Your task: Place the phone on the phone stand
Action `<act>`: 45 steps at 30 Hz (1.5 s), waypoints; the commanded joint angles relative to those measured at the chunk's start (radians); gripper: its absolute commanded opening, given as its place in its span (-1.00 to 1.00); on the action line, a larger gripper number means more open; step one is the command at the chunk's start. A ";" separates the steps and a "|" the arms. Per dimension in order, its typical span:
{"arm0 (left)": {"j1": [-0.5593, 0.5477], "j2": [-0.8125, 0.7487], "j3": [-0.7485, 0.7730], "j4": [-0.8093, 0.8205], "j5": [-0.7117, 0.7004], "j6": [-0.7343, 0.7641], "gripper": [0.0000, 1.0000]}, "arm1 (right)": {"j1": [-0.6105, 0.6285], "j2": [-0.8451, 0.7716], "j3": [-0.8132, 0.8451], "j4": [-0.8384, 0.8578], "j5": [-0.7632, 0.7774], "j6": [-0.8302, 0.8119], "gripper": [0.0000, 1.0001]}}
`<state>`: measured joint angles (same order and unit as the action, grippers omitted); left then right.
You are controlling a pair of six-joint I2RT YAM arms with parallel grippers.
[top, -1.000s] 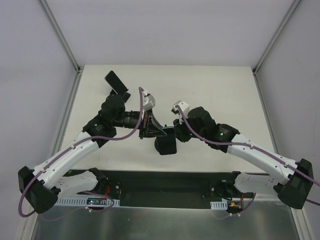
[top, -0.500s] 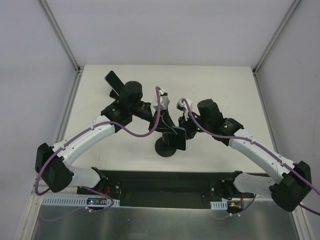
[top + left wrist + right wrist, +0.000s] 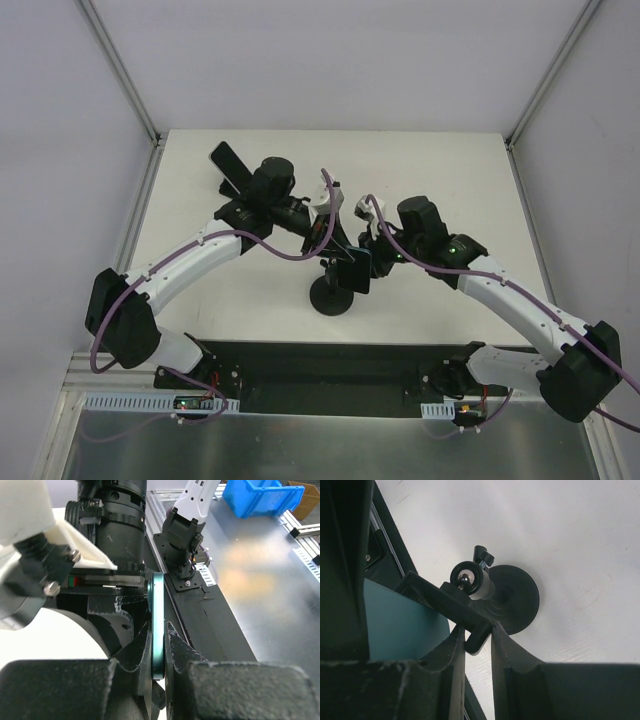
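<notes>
The phone [image 3: 352,272], a thin slab with a teal back, is held on edge above the stand's round black base [image 3: 330,298]. My left gripper [image 3: 336,246] is shut on the phone; in the left wrist view its teal edge [image 3: 156,605] runs between my fingers [image 3: 186,650]. My right gripper [image 3: 369,262] is shut on the end of the phone stand's clamp [image 3: 478,639]. The right wrist view shows the ball joint [image 3: 470,579], the disc base [image 3: 517,597] and the phone's back [image 3: 402,625] lying against the clamp bar. I cannot tell whether the phone is seated in the clamp.
A small black folding wedge stand with a dark slab on it [image 3: 232,163] sits at the far left of the white table [image 3: 450,180]. Both arms meet over the table's middle. A black mounting strip [image 3: 330,365] runs along the near edge.
Both grippers have kept their height, close together over the stand base. The left arm has swung right with the phone, which now sits against the clamp.
</notes>
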<state>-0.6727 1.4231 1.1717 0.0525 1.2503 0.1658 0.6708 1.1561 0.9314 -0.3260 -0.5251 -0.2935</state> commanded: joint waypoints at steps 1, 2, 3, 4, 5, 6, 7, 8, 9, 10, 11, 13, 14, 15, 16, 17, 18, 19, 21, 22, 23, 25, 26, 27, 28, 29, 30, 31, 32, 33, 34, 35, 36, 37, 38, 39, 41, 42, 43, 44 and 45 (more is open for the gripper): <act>0.027 -0.007 0.042 0.011 0.064 0.058 -1.00 | -0.013 -0.019 0.037 0.079 -0.082 -0.004 -0.99; 0.028 -0.009 0.036 0.004 0.058 0.063 -1.00 | -0.014 -0.021 0.037 0.079 -0.079 -0.004 -0.99; 0.038 -0.022 0.026 0.003 0.051 0.064 -1.00 | -0.016 -0.024 0.035 0.082 -0.079 0.001 -0.99; 0.039 -0.032 0.005 0.001 0.040 0.064 -1.00 | -0.017 -0.029 0.034 0.082 -0.072 0.004 -0.99; 0.041 -0.039 -0.004 -0.003 0.011 0.058 -1.00 | -0.019 -0.029 0.032 0.087 -0.066 0.008 -0.99; 0.044 -0.053 -0.015 -0.012 -0.002 0.057 -1.00 | -0.019 -0.032 0.029 0.088 -0.062 0.011 -0.99; 0.044 -0.062 -0.030 -0.022 -0.014 0.055 -1.00 | -0.019 -0.038 0.027 0.091 -0.043 0.019 -0.99; 0.044 -0.072 -0.041 -0.043 -0.053 0.038 -1.00 | -0.019 -0.039 0.026 0.096 -0.030 0.027 -0.99; 0.044 -0.093 -0.050 -0.048 -0.080 0.034 -1.00 | -0.019 -0.041 0.023 0.103 -0.026 0.036 -0.99; 0.044 -0.105 -0.069 -0.075 -0.112 0.026 -1.00 | -0.016 -0.050 0.021 0.107 -0.007 0.043 -0.99; 0.044 -0.133 -0.076 -0.116 -0.183 0.017 -1.00 | -0.017 -0.059 0.014 0.126 0.010 0.051 -0.99; 0.038 -0.170 -0.095 -0.144 -0.285 0.005 -1.00 | -0.016 -0.082 0.001 0.137 0.066 0.074 -0.99; 0.029 -0.212 -0.104 -0.158 -0.471 -0.021 -1.00 | -0.011 -0.090 -0.002 0.145 0.104 0.088 -0.99; 0.019 -0.236 -0.118 -0.173 -0.559 -0.032 -1.00 | -0.005 -0.110 -0.012 0.150 0.140 0.100 -0.99; 0.006 -0.257 -0.125 -0.183 -0.675 -0.061 -1.00 | 0.027 -0.122 -0.019 0.156 0.277 0.150 -0.99; -0.054 -0.291 -0.130 -0.193 -0.786 -0.071 -1.00 | 0.053 -0.133 -0.023 0.162 0.375 0.178 -0.99; -0.086 -0.303 -0.142 -0.230 -0.954 -0.063 -1.00 | 0.082 -0.148 -0.028 0.163 0.448 0.197 -0.99; -0.132 -0.314 -0.144 -0.243 -1.071 -0.061 -1.00 | 0.158 -0.157 -0.029 0.159 0.667 0.253 -0.99; -0.232 -0.322 -0.133 -0.269 -1.336 -0.071 -1.00 | 0.228 -0.171 -0.039 0.162 0.808 0.292 -0.99; -0.247 -0.317 -0.124 -0.276 -1.415 -0.115 -1.00 | 0.287 -0.170 -0.037 0.148 0.964 0.335 -0.99; -0.254 -0.308 -0.115 -0.289 -1.455 -0.126 -1.00 | 0.314 -0.171 -0.039 0.131 1.020 0.390 -1.00; -0.283 -0.300 -0.107 -0.298 -1.631 -0.135 -1.00 | 0.404 -0.151 -0.023 0.101 1.208 0.438 -1.00; -0.289 -0.300 -0.110 -0.296 -1.685 -0.162 -1.00 | 0.439 -0.141 -0.019 0.094 1.265 0.471 -1.00; -0.289 -0.308 -0.139 -0.280 -1.715 -0.198 -1.00 | 0.501 -0.125 -0.020 0.096 1.351 0.493 -0.99; -0.291 -0.315 -0.161 -0.213 -1.733 -0.216 -1.00 | 0.524 -0.118 -0.020 0.108 1.379 0.508 -1.00; -0.291 -0.314 -0.176 -0.186 -1.747 -0.227 -1.00 | 0.544 -0.110 -0.022 0.128 1.396 0.539 -0.99; -0.291 -0.300 -0.182 -0.181 -1.782 -0.229 -1.00 | 0.582 -0.099 -0.019 0.137 1.439 0.548 -1.00; -0.291 -0.282 -0.182 -0.180 -1.801 -0.220 -1.00 | 0.604 -0.099 -0.016 0.145 1.464 0.548 -0.99; -0.291 -0.265 -0.184 -0.181 -1.798 -0.216 -1.00 | 0.621 -0.104 -0.017 0.162 1.481 0.548 -1.00; -0.291 -0.263 -0.196 -0.172 -1.796 -0.218 -1.00 | 0.637 -0.108 -0.020 0.188 1.472 0.516 -1.00; -0.291 -0.259 -0.195 -0.172 -1.801 -0.219 -1.00 | 0.647 -0.104 -0.011 0.183 1.473 0.516 -1.00; -0.294 -0.248 -0.195 -0.175 -1.822 -0.221 -1.00 | 0.659 -0.098 0.009 0.180 1.479 0.517 -1.00; -0.298 -0.247 -0.198 -0.175 -1.824 -0.218 -1.00 | 0.680 -0.079 0.024 0.179 1.466 0.511 -1.00; -0.309 -0.245 -0.201 -0.172 -1.822 -0.209 -1.00 | 0.693 -0.069 0.044 0.136 1.456 0.530 -1.00; -0.314 -0.248 -0.205 -0.166 -1.821 -0.206 -1.00 | 0.704 -0.061 0.058 0.130 1.441 0.536 -1.00; -0.317 -0.251 -0.214 -0.158 -1.816 -0.198 -1.00 | 0.716 -0.076 0.066 0.128 1.376 0.539 -0.99; -0.315 -0.253 -0.222 -0.154 -1.816 -0.190 -1.00 | 0.725 -0.123 0.046 0.148 1.288 0.600 -0.49; -0.315 -0.253 -0.228 -0.154 -1.798 -0.190 -1.00 | 0.724 -0.177 0.026 0.163 1.175 0.603 -0.02; -0.315 -0.250 -0.228 -0.154 -1.795 -0.192 -1.00 | 0.725 -0.202 0.023 0.153 1.145 0.620 0.12; -0.315 -0.250 -0.228 -0.154 -1.795 -0.195 -1.00 | 0.727 -0.249 0.018 0.147 1.119 0.623 0.23; -0.315 -0.248 -0.231 -0.152 -1.802 -0.198 -1.00 | 0.727 -0.271 0.015 0.139 1.087 0.622 0.40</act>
<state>-1.0267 1.1519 0.9749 -0.0769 -0.2798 -0.0967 1.3598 1.0519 0.8787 -0.2825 0.7647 0.2577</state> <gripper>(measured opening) 0.061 0.582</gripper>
